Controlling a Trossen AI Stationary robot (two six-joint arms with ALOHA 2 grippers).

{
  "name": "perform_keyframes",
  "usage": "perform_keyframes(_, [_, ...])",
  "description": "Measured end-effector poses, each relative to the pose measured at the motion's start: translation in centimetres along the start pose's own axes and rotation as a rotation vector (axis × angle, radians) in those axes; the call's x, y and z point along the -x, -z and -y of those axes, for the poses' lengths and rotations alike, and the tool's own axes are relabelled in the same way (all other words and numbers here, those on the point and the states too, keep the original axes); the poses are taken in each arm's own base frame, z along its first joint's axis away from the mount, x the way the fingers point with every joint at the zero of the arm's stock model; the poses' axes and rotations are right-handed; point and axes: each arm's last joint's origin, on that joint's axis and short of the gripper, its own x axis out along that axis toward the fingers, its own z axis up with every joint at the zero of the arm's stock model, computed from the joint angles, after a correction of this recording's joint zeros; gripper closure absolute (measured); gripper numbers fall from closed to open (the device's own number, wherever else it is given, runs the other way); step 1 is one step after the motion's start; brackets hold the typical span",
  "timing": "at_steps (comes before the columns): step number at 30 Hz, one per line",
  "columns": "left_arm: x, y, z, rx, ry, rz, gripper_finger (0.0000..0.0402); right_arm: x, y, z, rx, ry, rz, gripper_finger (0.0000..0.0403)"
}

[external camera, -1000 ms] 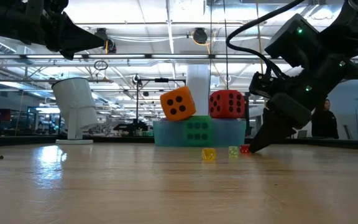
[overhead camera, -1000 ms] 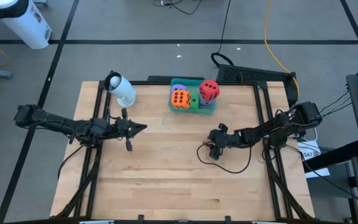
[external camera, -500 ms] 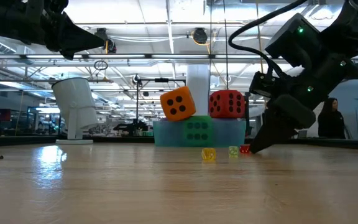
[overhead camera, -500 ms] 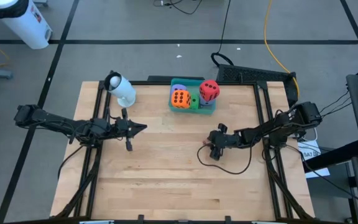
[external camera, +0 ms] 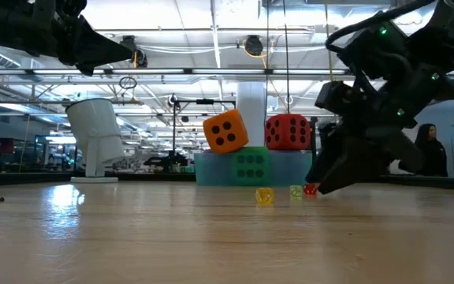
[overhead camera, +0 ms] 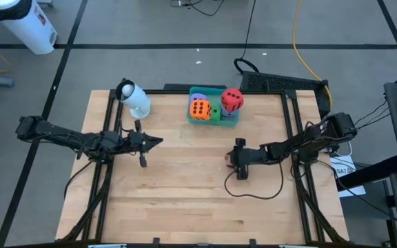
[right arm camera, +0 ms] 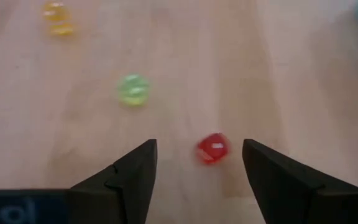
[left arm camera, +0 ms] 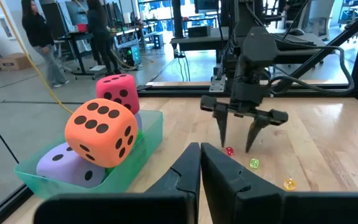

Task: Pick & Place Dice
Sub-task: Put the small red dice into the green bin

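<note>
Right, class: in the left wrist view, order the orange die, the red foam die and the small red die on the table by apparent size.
1. Orange die, though it sits nearest the camera.
2. Red foam die, behind it.
3. Small red die, far smaller.

Bright overhead lighting, glare on table in low view, right wrist view blurred

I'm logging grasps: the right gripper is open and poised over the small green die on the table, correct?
Not quite. The right gripper is open, but its fingers straddle the small red die; the small green die lies farther off, untouched. The right wrist view shows this.
</note>
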Motion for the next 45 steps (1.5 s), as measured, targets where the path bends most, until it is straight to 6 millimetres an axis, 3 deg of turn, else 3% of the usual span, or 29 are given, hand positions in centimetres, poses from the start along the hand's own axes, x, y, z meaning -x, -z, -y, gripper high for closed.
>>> perform_keyframes(14, [0.0, 0.0, 0.0, -0.027, -0.001, 0.0, 0.0376, -0.6, 0.3, 3.2, -0.107, -0.129, -0.011, 0.0208])
perform_keyframes(35, [0.0, 0.0, 0.0, -0.026, 0.0, 0.0, 0.0376, -0.3, 1.8, 3.0, 0.011, -0.123, 0.064, 0.0236])
perform_keyframes(45, [0.0, 0.0, -0.1, -0.026, -0.025, -0.001, 0.0376, -0.2, 1.1, 3.0, -0.04, -0.135, 0.147, 0.0236])
